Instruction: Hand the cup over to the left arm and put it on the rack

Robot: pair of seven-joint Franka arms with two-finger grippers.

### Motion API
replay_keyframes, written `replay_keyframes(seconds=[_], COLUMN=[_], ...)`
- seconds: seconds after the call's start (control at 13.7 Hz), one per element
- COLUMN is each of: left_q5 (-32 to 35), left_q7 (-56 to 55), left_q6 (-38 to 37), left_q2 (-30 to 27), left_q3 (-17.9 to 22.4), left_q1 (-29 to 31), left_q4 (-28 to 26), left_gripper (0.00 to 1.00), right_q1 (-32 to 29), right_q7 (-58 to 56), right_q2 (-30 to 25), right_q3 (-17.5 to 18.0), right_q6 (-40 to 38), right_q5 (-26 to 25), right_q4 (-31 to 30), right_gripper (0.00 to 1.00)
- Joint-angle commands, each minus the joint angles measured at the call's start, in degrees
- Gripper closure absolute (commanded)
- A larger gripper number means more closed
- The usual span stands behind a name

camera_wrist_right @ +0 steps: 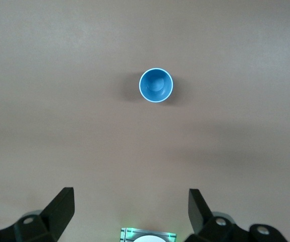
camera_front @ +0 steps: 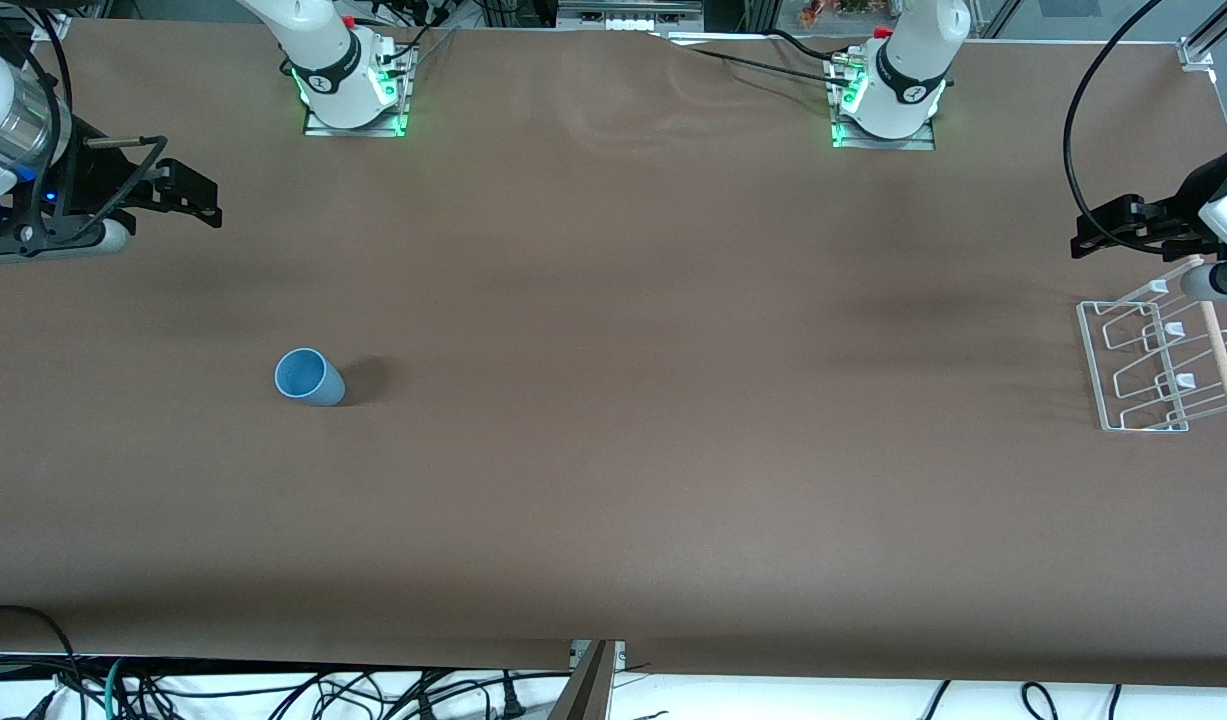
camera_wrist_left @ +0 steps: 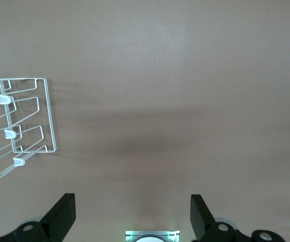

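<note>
The light-blue cup (camera_front: pixel 308 377) (camera_wrist_right: pixel 156 85) stands upright on the brown table toward the right arm's end, mouth up. My right gripper (camera_front: pixel 205 203) (camera_wrist_right: pixel 129 197) hangs open and empty in the air at that end, off to the side of the cup, touching nothing. The white wire rack (camera_front: pixel 1223 356) (camera_wrist_left: pixel 9 133) with its wooden dowel sits at the left arm's end. My left gripper (camera_front: pixel 1081 240) (camera_wrist_left: pixel 132 201) hovers open and empty over the table by the rack's edge that is farther from the front camera.
The right arm's base (camera_front: pixel 348 90) and the left arm's base (camera_front: pixel 888 100) are bolted along the table's edge farthest from the front camera. Cables (camera_front: pixel 273 690) trail below the near edge. A wide stretch of bare brown table lies between cup and rack.
</note>
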Motion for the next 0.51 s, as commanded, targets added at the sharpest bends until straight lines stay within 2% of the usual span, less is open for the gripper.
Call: replay_keyframes(seconds=[0.0, 0.44], left_q5=[0.7, 0.7], left_q7=[0.8, 0.7], left_q6=[-0.7, -0.7], left_q2=[0.9, 0.9], left_q3=[-0.1, 0.0], left_q1=[-0.2, -0.2], left_q4=[2.1, 2.1], left_gripper=[0.00, 0.00], right_q1=[-0.9, -1.1], right_q7=[1.2, 0.2], right_q2=[-0.3, -0.4], right_q3=[1.1, 0.7], right_q6=[0.1, 0.5], right_q5=[-0.5, -0.5], right_q4=[0.3, 0.4], right_gripper=[0.00, 0.00])
